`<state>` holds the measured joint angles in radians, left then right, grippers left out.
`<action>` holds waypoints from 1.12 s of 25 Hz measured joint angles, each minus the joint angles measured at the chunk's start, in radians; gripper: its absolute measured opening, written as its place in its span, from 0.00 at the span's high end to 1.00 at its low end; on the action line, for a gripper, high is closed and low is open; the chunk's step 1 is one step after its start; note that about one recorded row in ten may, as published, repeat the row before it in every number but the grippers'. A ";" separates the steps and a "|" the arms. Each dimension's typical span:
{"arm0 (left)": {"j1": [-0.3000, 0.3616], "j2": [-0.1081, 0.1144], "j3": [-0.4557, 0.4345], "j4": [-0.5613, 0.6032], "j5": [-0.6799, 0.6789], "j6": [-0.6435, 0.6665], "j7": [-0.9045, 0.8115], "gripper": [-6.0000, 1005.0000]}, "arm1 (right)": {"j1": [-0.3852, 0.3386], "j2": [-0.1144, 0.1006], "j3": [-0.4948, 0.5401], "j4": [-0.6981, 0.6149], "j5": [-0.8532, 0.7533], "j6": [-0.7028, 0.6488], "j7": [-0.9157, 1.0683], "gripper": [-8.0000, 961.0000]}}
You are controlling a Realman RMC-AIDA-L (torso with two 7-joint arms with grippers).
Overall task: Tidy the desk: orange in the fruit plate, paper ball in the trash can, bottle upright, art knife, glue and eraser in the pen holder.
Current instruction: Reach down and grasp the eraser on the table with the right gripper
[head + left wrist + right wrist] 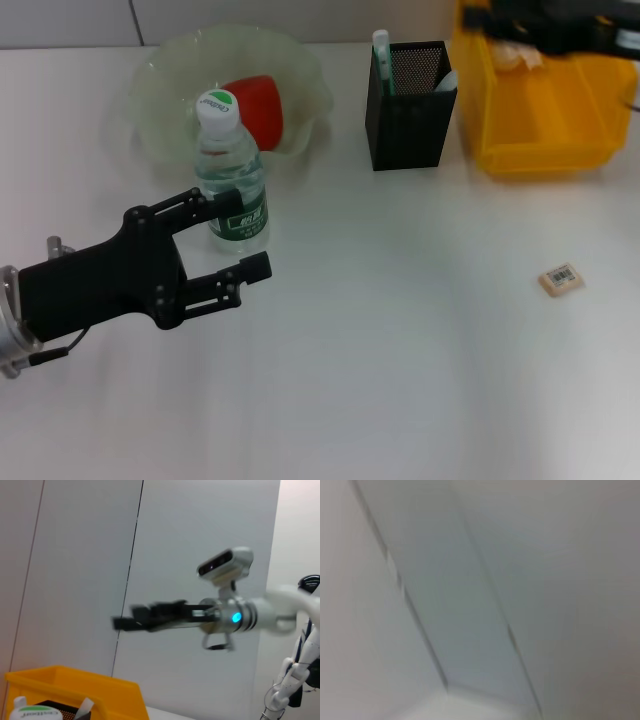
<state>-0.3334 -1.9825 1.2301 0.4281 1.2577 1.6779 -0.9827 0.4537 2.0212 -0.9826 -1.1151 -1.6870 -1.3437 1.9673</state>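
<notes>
The clear water bottle (231,178) with a white cap stands upright in front of the fruit plate (160,90). My left gripper (240,236) is open, held above the table by the bottle. A red-orange fruit (262,108) lies in the pale green plate. The black mesh pen holder (410,105) holds a green-and-white stick (381,50) and a white item (446,80). The small tan eraser (561,279) lies on the table at the right. My right gripper (125,622) shows in the head view and the left wrist view, raised in the air and blurred.
A yellow bin (545,110) stands at the back right beside the pen holder, with something pale (515,55) inside. It also shows in the left wrist view (75,685), next to the bottle's cap (35,713).
</notes>
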 joint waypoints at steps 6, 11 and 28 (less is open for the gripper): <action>-0.021 -0.003 0.001 -0.001 0.000 0.000 -0.013 0.23 | 0.067 -0.014 0.178 -0.456 -0.564 -0.504 0.339 0.31; -0.033 -0.005 0.000 -0.001 0.000 0.002 -0.032 0.23 | 0.141 -0.004 0.120 -0.522 -0.884 -0.731 0.361 0.31; -0.065 -0.015 0.006 0.000 0.009 -0.021 -0.040 0.23 | 0.170 0.059 -0.179 -0.219 -1.137 -0.416 0.396 0.32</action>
<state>-0.3984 -1.9975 1.2361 0.4280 1.2666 1.6568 -1.0227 0.6232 2.0799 -1.1620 -1.3339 -2.8242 -1.7597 2.3635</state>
